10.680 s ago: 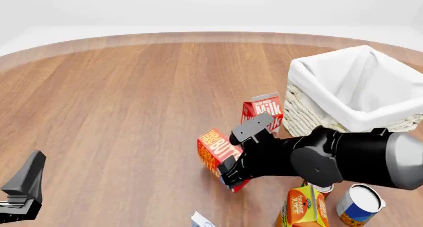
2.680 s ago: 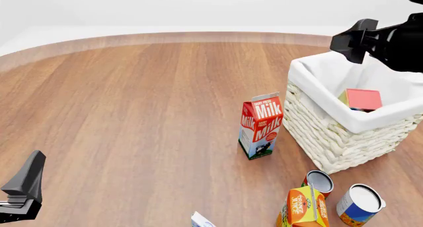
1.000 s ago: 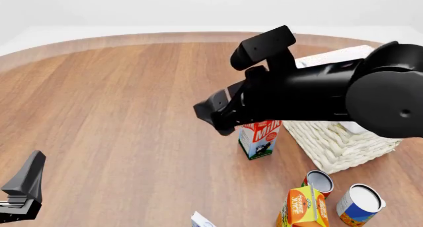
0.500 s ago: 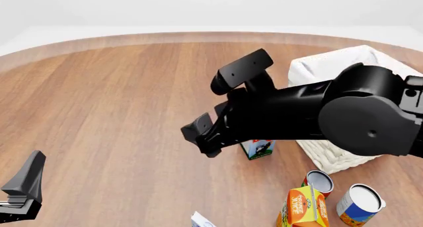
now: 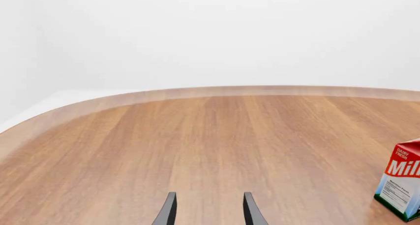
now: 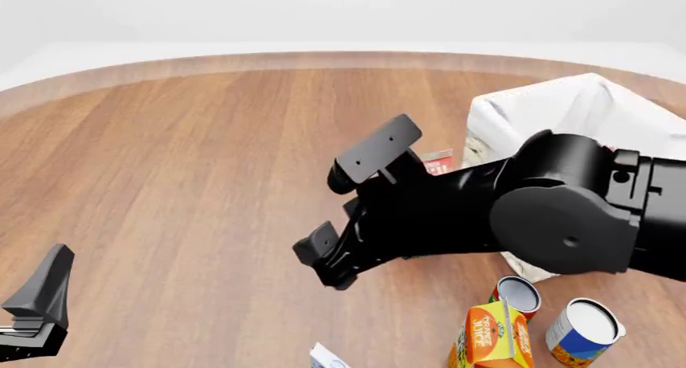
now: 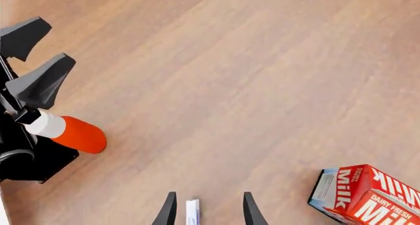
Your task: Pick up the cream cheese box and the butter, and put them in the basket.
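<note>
The cream cheese box (image 6: 326, 357) is a small white and pale blue box at the table's front edge, only partly in the front view. In the right wrist view the cream cheese box (image 7: 192, 212) shows as a thin white sliver between the fingertips, farther down. My right gripper (image 6: 324, 260) hangs open above the table, a little behind that box; the right gripper (image 7: 207, 212) holds nothing. The basket (image 6: 584, 103) stands at the right, half covered by my right arm. The butter is in the basket, partly hidden behind that arm. My left gripper (image 6: 38, 302) rests open and empty at the front left, and the left gripper (image 5: 208, 212) faces bare wood.
A red and white milk carton (image 6: 438, 162) peeks out behind my right arm, beside the basket. An orange juice carton (image 6: 493, 336) and two cans (image 6: 518, 292) (image 6: 582, 329) stand at the front right. An orange-red bottle (image 7: 74, 133) with a white cap lies by the left arm.
My right arm has swung away from the basket, forward and to the left, and come lower. It now covers most of the milk carton. The left arm has stayed put.
</note>
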Tool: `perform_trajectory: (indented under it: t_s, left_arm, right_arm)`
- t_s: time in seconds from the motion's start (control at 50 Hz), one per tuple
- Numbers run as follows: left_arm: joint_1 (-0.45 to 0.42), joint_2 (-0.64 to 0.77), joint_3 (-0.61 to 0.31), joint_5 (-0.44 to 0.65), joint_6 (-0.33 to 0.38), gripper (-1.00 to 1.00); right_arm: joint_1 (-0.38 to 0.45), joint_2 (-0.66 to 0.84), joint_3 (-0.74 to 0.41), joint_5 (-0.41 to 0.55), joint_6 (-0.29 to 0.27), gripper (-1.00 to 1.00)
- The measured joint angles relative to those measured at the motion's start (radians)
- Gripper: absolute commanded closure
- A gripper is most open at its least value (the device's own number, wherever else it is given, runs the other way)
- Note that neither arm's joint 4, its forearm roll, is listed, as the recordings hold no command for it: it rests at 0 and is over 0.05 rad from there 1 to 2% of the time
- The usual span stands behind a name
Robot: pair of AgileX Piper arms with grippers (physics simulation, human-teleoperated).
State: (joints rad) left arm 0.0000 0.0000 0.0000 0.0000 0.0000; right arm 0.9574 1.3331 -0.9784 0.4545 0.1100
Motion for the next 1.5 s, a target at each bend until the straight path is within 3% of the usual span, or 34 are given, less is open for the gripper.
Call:
perform_trajectory:
  t_s: [0.28, 1.5]
  left_arm:
    - [0.0, 0.0, 0.0, 0.0, 0.0, -1.0]
    - [0.0, 0.0, 0.0, 0.0, 0.0, -1.0]
  right_arm:
    - [-0.001, 0.012, 0.024, 0.012, -0.008, -1.0]
    - [0.077, 0.172, 0.142, -0.168, 0.129, -1.0]
